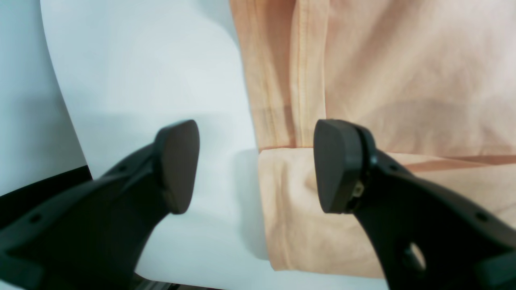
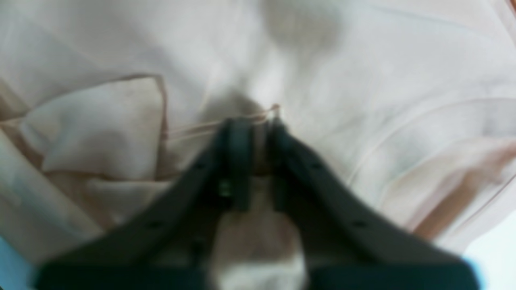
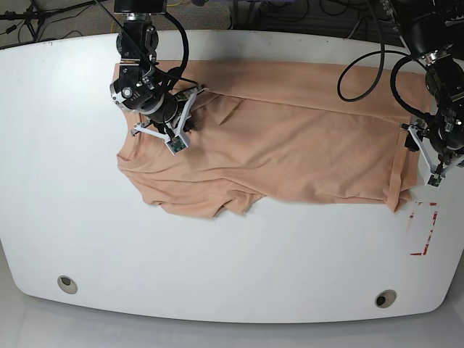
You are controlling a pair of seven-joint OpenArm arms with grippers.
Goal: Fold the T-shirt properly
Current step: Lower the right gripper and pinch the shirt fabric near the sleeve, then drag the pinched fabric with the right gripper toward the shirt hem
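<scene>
The peach T-shirt (image 3: 290, 145) lies spread and wrinkled across the far half of the white table (image 3: 217, 254). My right gripper (image 2: 258, 125) is at the shirt's left end in the base view, near the sleeve and collar area. It is shut, with a seam fold of the T-shirt (image 2: 363, 80) pinched between its fingertips. My left gripper (image 1: 256, 163) stands open at the shirt's right end in the base view. One finger (image 1: 179, 161) is over bare table, the other over the hemmed edge of the T-shirt (image 1: 403, 72). Nothing is between them.
Red tape marks (image 3: 424, 228) are on the table near the right edge. Two round holes (image 3: 67, 284) (image 3: 385, 298) sit near the front edge. Black cables (image 3: 362, 69) hang behind the right-hand arm. A dark table edge (image 1: 44, 185) shows in the left wrist view.
</scene>
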